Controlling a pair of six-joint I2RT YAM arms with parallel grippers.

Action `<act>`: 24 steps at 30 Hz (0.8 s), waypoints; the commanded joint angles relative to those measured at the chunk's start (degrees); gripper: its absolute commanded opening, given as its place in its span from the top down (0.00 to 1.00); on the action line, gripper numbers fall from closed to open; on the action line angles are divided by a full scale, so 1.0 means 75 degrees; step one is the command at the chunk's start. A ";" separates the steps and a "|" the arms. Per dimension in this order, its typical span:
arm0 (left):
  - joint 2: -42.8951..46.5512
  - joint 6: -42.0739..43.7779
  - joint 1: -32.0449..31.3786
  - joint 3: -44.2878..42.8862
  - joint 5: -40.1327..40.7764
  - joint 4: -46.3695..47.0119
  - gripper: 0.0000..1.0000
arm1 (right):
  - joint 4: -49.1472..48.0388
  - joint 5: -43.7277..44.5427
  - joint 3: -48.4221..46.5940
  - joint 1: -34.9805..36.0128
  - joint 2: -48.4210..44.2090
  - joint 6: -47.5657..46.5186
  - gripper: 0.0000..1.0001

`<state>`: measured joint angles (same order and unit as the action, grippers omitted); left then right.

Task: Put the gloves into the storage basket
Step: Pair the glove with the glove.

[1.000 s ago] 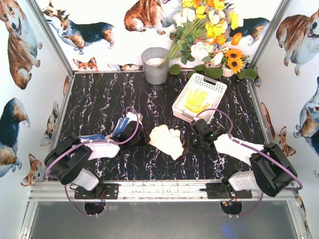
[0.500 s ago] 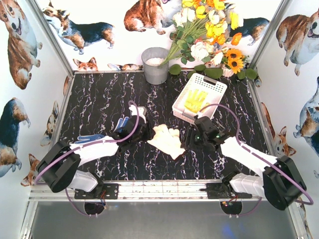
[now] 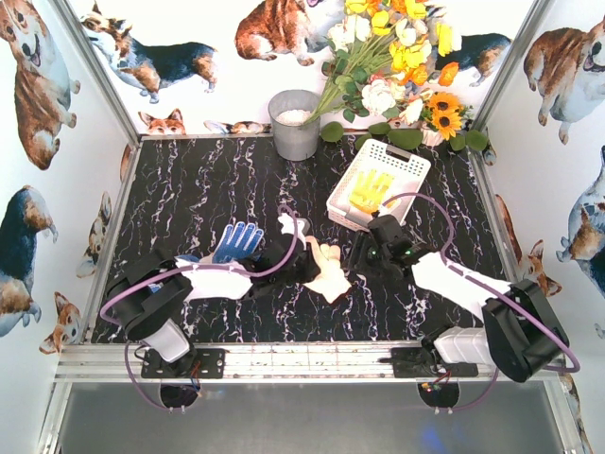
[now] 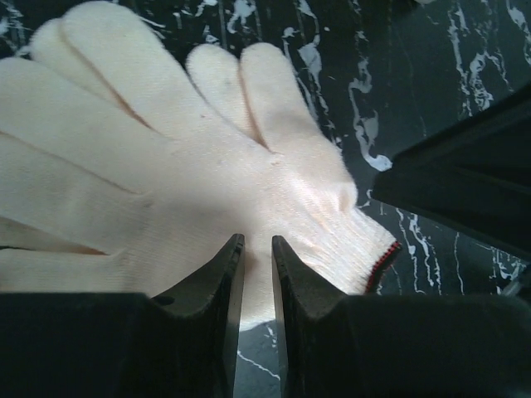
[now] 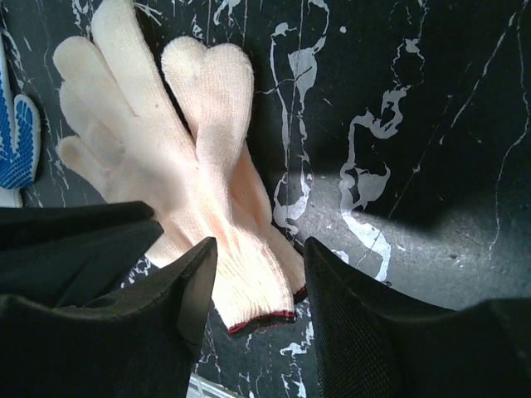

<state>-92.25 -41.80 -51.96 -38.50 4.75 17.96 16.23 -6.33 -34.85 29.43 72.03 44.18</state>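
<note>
I fear a collision or tug-of-war: both arms crowd the glove (image 3: 329,276), my left gripper (image 4: 257,245) nearly closed over its palm (pinching knit or not, I can't tell), my right gripper (image 5: 257,249) about half open over its cuff. Seen from above, it lies near the basket (image 3: 402,151), at its 7 o'clock, long axis 10-to-4, fingers toward 10.

I run two arms, bolted just behind the silver rail (image 3: 302,352). The left arm (image 3: 213,281) and right arm (image 3: 454,279) both have smooth white shells and fat black joints. A thin purple cable (image 3: 416,197) loops along each one. Flat black plates (image 3: 194,360) sit on the rail. The left end effector (image 4: 258,242) and right end effector (image 5: 259,247) have black fingers (image 5: 357,332) with blunt tips.
</note>
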 commanded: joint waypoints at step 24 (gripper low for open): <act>0.2770 0.1723 -0.1288 0.3274 -0.1978 0.0010 0.83 | 0.0111 -0.1452 0.0745 0.0302 -0.0698 -0.0268 0.51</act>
<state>-75.77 -34.35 -60.55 -14.76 -7.90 28.21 15.44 -14.98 -29.34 29.71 68.23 44.38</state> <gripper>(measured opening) 0.161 0.500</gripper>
